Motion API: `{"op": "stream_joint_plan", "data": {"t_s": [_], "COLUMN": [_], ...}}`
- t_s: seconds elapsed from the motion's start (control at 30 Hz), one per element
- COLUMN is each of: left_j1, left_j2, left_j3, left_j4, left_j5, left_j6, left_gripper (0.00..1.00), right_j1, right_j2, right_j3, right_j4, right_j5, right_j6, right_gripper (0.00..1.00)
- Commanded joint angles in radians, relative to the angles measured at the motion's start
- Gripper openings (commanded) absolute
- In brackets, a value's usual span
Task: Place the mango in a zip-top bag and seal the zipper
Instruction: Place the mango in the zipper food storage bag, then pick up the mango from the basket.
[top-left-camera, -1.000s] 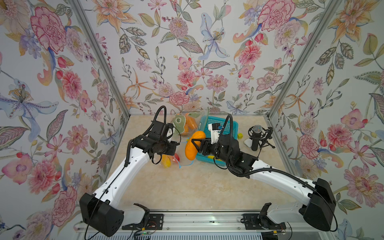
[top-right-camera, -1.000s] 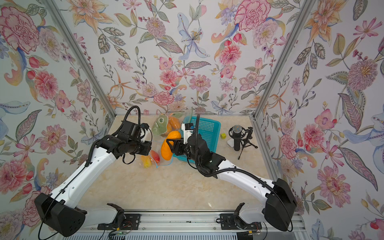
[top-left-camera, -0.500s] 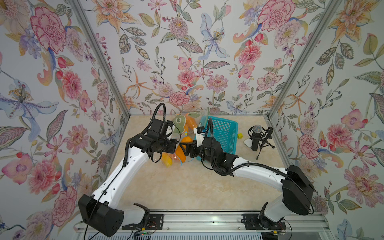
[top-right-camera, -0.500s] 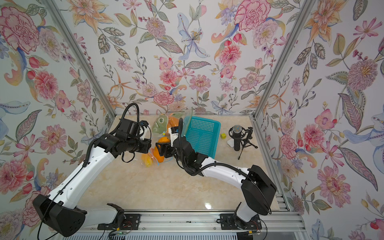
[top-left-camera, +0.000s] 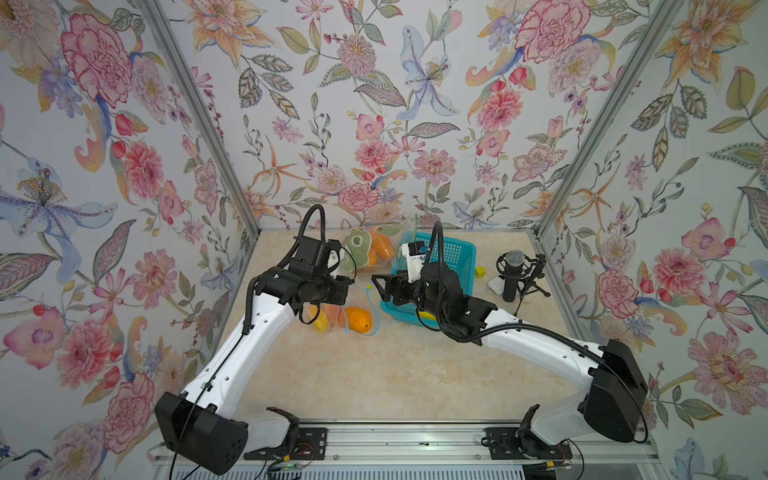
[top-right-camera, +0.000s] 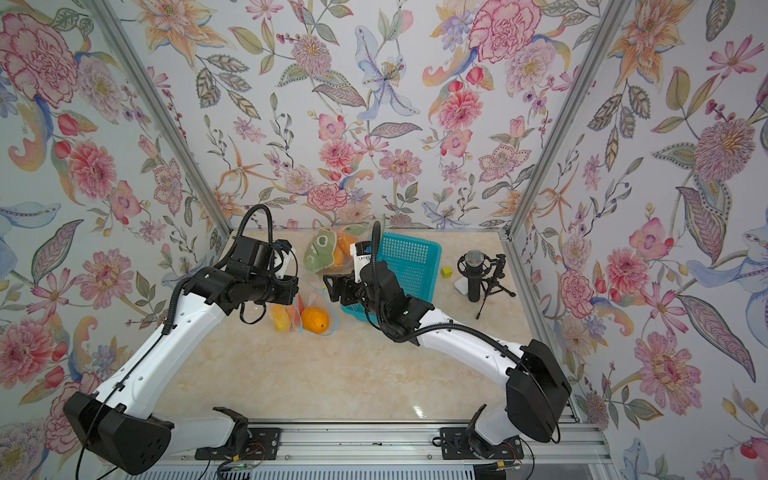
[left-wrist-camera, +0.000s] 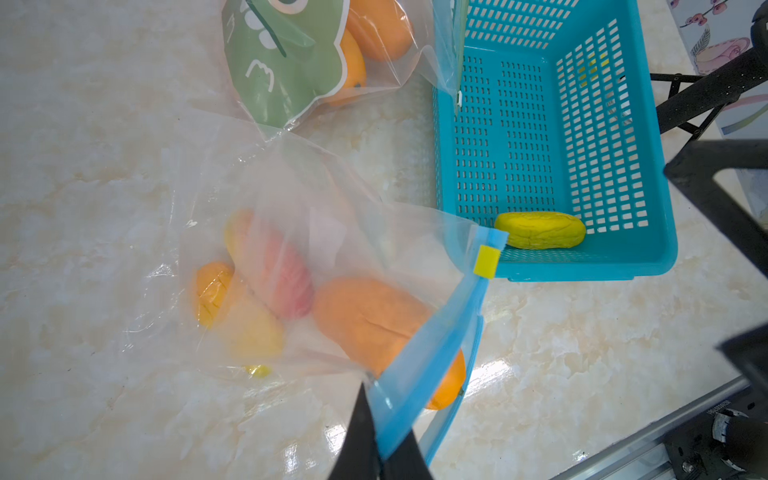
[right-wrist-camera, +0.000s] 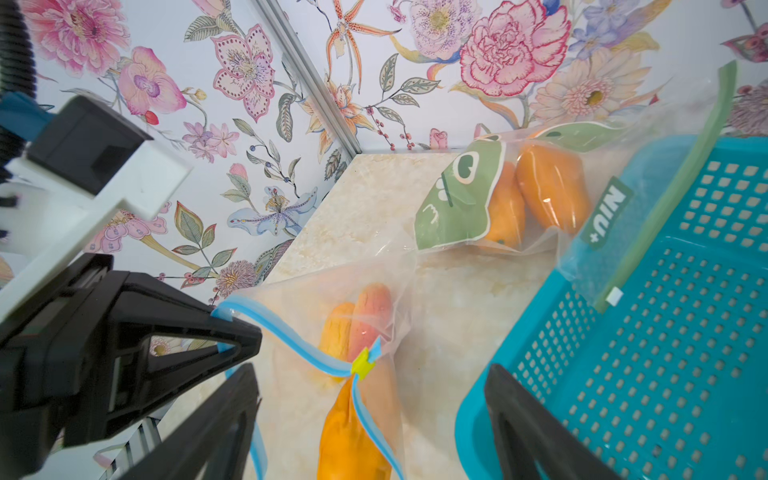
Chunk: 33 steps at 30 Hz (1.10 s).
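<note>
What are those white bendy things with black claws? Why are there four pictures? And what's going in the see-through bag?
Those are two robot arms with pincer hands called grippers. Two pictures look down from above, side by side like two eyes. The other two come from small cameras on each arm's wrist. On the table are a blue basket with a yellow fruit inside, a bag with a green dinosaur, a microphone and a clear zip bag. The left gripper is shut, pinching the blue zipper strip. The right gripper is open and holds nothing. An orange mango lies in the bag's mouth, which is not zipped yet.
</note>
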Motion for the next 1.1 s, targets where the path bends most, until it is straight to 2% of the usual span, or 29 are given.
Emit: {"op": "stream_joint_plan", "data": {"t_s": [0.0,0.17,0.23,0.37,0.47,0.63,0.87,1.07], "left_j1": [0.012,0.013,0.012,0.012,0.013,0.013,0.013,0.013], "left_j2": [-0.029,-0.032,-0.034,-0.040,-0.043,-0.051,-0.051,-0.052], "left_j3": [0.008,-0.012,-0.016,-0.027,-0.034,-0.044,-0.056,-0.060], "left_j4": [-0.002,0.008,0.007,0.012,0.014,0.015,0.025,0.028], "left_j5": [0.008,0.016,0.015,0.017,0.021,0.020,0.026,0.033], "left_j6": [-0.009,-0.005,-0.004,-0.005,-0.005,-0.006,-0.006,-0.007], "left_gripper": [0.00,0.00,0.00,0.00,0.00,0.00,0.00,0.00], "right_j1": [-0.092,-0.303,-0.351,-0.380,-0.388,-0.374,-0.337,-0.312], "right_j2": [-0.032,0.058,0.106,0.231,0.295,0.344,0.439,0.522], "right_j3": [0.080,0.240,0.301,0.417,0.423,0.391,0.378,0.398], "right_j4": [-0.271,-0.648,-0.775,-1.004,-1.059,-1.072,-1.089,-1.083], "right_j5": [-0.070,-0.288,-0.284,-0.291,-0.294,-0.299,-0.197,-0.166], "right_j6": [-0.055,-0.241,-0.325,-0.504,-0.580,-0.622,-0.633,-0.622], "right_gripper": [0.86,0.87,0.87,0.87,0.87,0.87,0.86,0.85]}}
